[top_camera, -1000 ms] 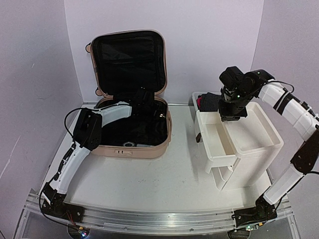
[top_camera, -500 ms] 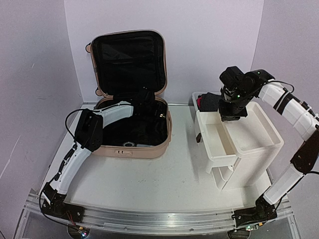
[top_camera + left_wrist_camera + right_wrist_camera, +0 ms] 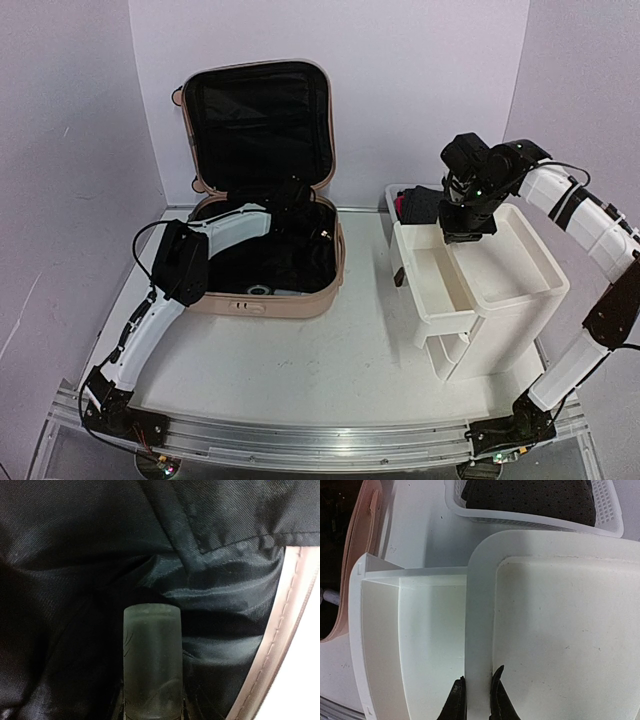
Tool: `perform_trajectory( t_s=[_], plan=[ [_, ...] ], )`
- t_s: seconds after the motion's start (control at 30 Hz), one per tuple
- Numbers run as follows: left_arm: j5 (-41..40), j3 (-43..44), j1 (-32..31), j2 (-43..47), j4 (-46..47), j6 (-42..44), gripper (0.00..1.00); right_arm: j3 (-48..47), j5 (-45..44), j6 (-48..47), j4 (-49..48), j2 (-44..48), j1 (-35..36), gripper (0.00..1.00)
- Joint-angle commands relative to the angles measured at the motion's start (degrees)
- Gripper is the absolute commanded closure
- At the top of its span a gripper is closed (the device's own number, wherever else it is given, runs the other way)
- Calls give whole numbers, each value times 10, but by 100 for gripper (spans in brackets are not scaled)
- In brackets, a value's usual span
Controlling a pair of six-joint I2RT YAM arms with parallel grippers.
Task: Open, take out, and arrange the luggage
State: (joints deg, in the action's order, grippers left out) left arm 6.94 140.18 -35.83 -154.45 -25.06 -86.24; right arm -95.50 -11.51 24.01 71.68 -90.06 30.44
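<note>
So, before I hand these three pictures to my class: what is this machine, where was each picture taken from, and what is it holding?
It is two robot arms bolted at the near edge of a table, each ending in a two-finger gripper. The wide picture comes from a fixed camera above and behind them; the other two come from cameras on the wrists. On the table stand an open pink suitcase, a white drawer cabinet with its top drawer pulled out, and a white mesh basket behind it. The left gripper reaches inside the suitcase; its wrist picture shows a frosted, translucent item held between its fingers against the black lining. The right gripper is closed on the rim of the cabinet's top, beside the drawer.
</note>
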Motion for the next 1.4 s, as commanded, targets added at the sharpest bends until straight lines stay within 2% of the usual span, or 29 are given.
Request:
perform_trajectory(
  t_s=[0.0, 0.27, 0.53, 0.67, 0.8, 0.93, 1.17, 1.23, 1.37],
  plan=[
    [28, 0, -31, 26, -41, 60, 73, -11, -14, -39, -24, -15, -4, 100],
    [20, -68, -11, 111, -31, 158, 81, 1, -16, -39, -31, -11, -6, 100],
    [21, -175, -10, 213, -49, 297, 84, 4, -14, -40, -35, -12, -8, 100],
    [47, -218, -11, 246, -64, 355, 84, 8, -13, -41, -35, -11, -8, 100],
    [91, -228, -11, 236, -116, 394, 79, 7, -12, -42, -36, -11, -9, 100],
    [97, -221, -12, 205, -155, 421, 70, 3, -13, -43, -36, -14, -11, 100],
    [98, -183, -13, 157, -182, 450, 48, 1, -12, -44, -37, -15, -10, 100],
    [98, -171, -13, 145, -190, 454, 45, 0, -13, -45, -37, -15, -11, 100],
    [90, -154, -13, 133, -197, 454, 45, -3, -11, -45, -37, -17, -11, 100]
  ],
)
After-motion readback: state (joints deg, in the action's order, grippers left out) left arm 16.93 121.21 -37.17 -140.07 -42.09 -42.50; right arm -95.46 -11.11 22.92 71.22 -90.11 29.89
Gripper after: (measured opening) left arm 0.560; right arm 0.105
